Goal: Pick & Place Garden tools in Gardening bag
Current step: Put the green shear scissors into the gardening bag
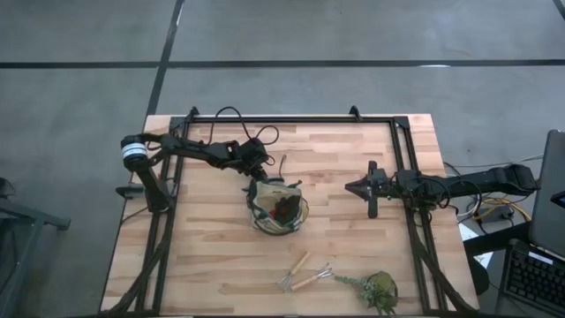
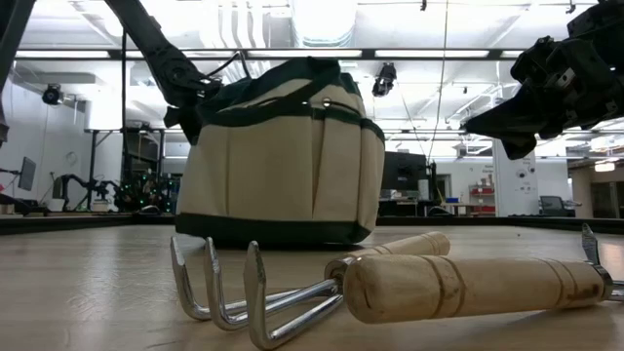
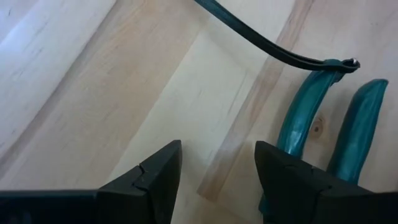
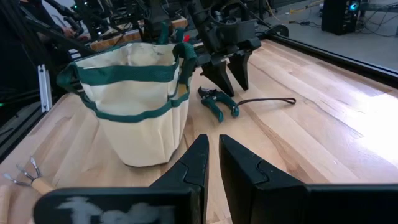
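Observation:
The tan gardening bag (image 1: 278, 208) with its dark green rim stands upright mid-table, with red and dark things inside. A pair of teal-handled pruning shears (image 4: 217, 102) with a dark wrist strap (image 3: 267, 43) lies flat on the wood just beyond the bag. My left gripper (image 3: 217, 174) hangs open close above it and points steeply down; the handles (image 3: 305, 124) lie off to one side of its fingers. Two wooden-handled rake tools (image 1: 303, 272) lie near the front edge. My right gripper (image 4: 212, 155) is shut and held level above the table, right of the bag.
A green leafy plant clump (image 1: 375, 287) lies at the front right, beside the rake tools. A black frame (image 1: 291, 119) runs round the table's edges. Bare wood (image 1: 353, 230) lies between the bag and my right gripper.

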`<action>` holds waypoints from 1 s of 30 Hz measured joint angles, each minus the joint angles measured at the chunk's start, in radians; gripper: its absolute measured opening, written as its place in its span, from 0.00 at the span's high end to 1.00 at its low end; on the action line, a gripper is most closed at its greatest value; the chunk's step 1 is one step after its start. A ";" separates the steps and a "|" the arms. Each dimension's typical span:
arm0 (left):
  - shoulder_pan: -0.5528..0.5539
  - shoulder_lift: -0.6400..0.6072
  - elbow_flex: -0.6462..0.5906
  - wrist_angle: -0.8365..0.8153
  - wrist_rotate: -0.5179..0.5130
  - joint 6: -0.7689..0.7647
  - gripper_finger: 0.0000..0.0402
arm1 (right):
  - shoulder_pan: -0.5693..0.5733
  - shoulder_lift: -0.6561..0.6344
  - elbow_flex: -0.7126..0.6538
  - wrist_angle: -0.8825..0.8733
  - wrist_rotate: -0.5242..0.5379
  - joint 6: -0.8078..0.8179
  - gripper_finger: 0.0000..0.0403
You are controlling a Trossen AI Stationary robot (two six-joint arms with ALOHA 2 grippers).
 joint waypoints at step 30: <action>-0.033 -0.024 0.018 0.021 0.127 0.027 0.48 | 0.000 0.000 0.000 -0.001 -0.002 0.000 0.92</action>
